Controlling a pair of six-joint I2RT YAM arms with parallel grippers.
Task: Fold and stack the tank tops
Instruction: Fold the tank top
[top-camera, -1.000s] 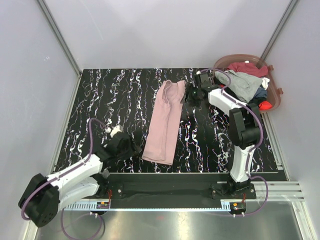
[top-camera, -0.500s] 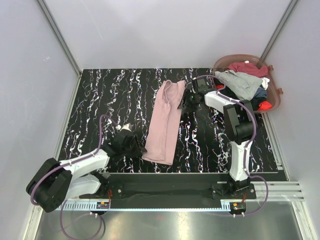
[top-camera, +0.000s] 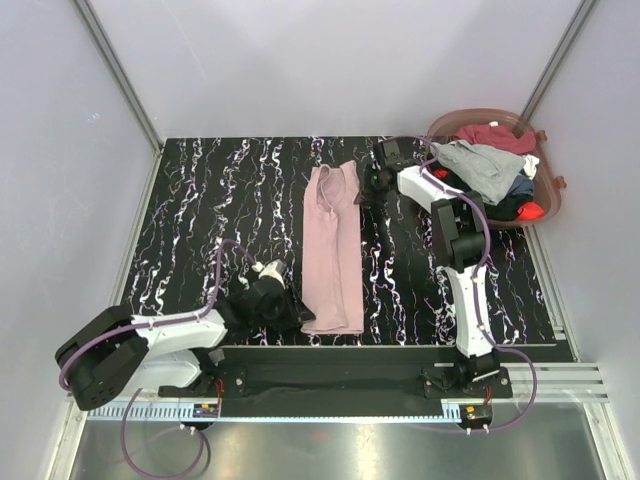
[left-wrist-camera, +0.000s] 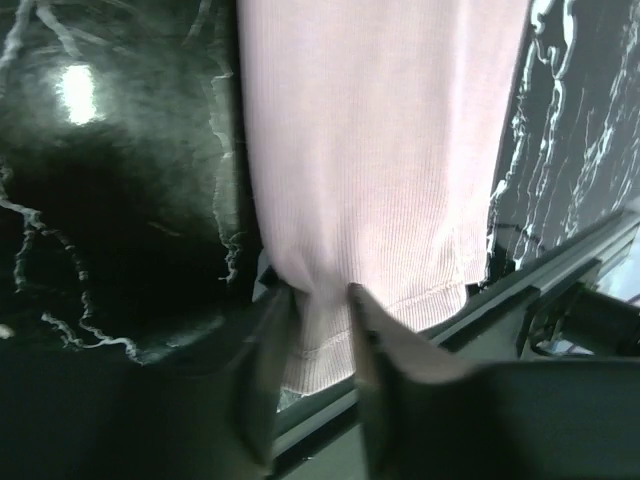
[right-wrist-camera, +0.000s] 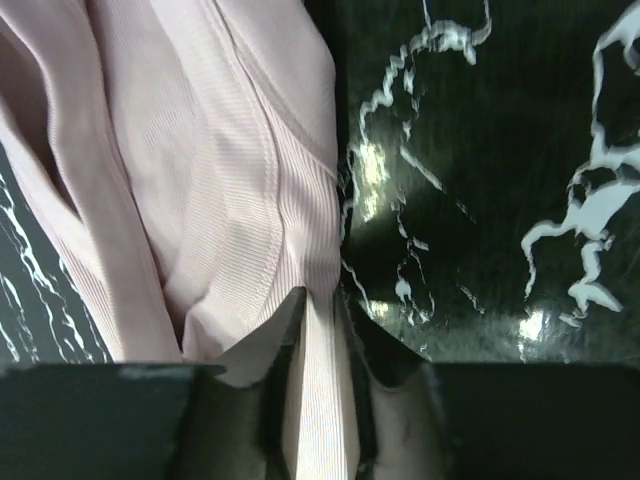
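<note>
- pink tank top: lies as a long narrow strip down the middle of the black marbled worktop; straps at the far end, hem at the near edge.
- left claw: low at the near left corner of the hem. in the left wrist view its fingers are partly open around a puckered fold of the pink hem, not grasping it.
- right claw: at the far end, on the right side of the strap area. in the right wrist view its fingers pinch a ribbed pink edge between them, grasping the same top.
- basket: round, brownish and translucent, at the far right corner of the worktop, well apart from the pink top.
- basket contents: a grey tank top on top of the pile, a maroon tank top behind it, a red tank top at the right side.
</note>
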